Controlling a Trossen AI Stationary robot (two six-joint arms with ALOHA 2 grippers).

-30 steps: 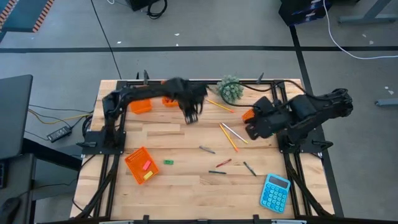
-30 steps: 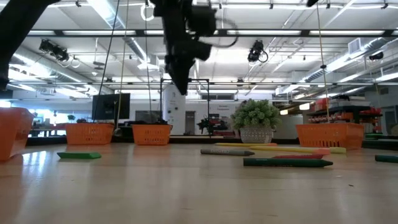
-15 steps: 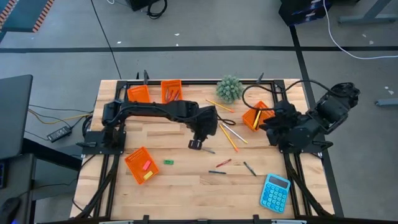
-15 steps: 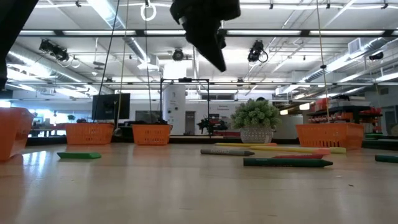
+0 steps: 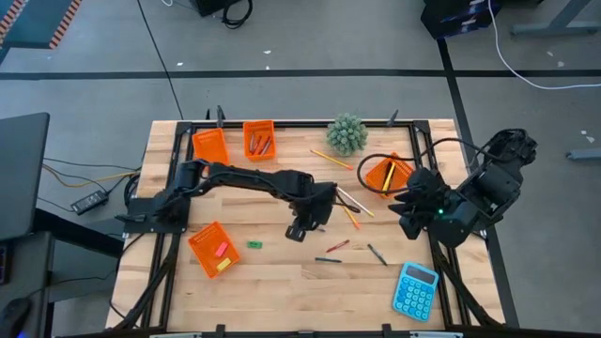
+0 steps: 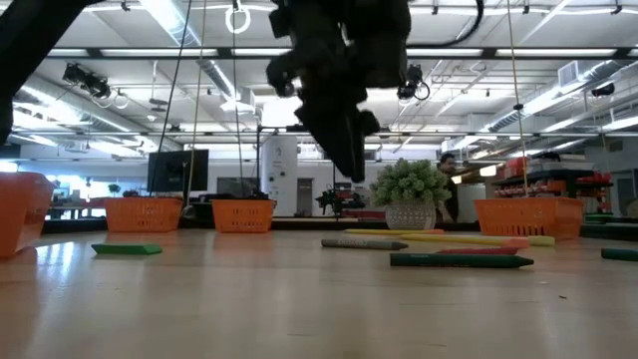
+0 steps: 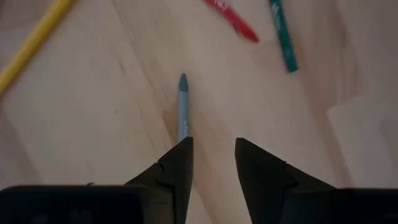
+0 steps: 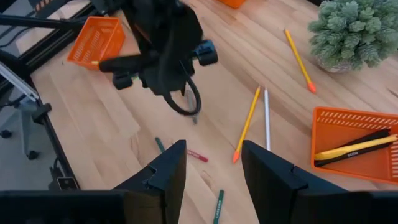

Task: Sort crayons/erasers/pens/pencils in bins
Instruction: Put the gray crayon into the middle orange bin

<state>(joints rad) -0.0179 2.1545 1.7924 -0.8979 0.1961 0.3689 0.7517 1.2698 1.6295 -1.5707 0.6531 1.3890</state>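
Grey crayon (image 7: 183, 106) lies flat on the wooden table (image 5: 263, 282), directly ahead of the left gripper (image 7: 211, 152); we see that gripper's two dark fingers (image 7: 177, 165) spread with a clear gap between them, pinching nothing; the crayon's near end passes just under the tip of one finger, and we cannot tell whether they touch; a red crayon (image 7: 231, 18) and a green crayon (image 7: 283, 37) lie further off on the wood, and a yellow pencil (image 7: 31, 43) lies near the opposite side of that view.

From above, we find the left gripper (image 5: 302, 223) near the table's centre, with its arm stretched across from the left; in the low view it hangs above the surface, clear of the wood; the right gripper (image 8: 211, 165) is held near the table's right edge, jaws spread and empty, beside an orange bin (image 8: 354, 152) that holds pens and a yellow pencil; two more orange bins (image 5: 235, 143) stand at the far edge, and a fourth (image 5: 212, 250) at the near left holds erasers; a green eraser (image 5: 254, 244) lies just beside it; a blue calculator (image 5: 415, 289) rests at the near right.

Compared with one second earlier, we note that the left gripper has travelled from the far bins to the table's centre and come lower, and its jaws have widened; the right arm has drawn back toward the right edge.
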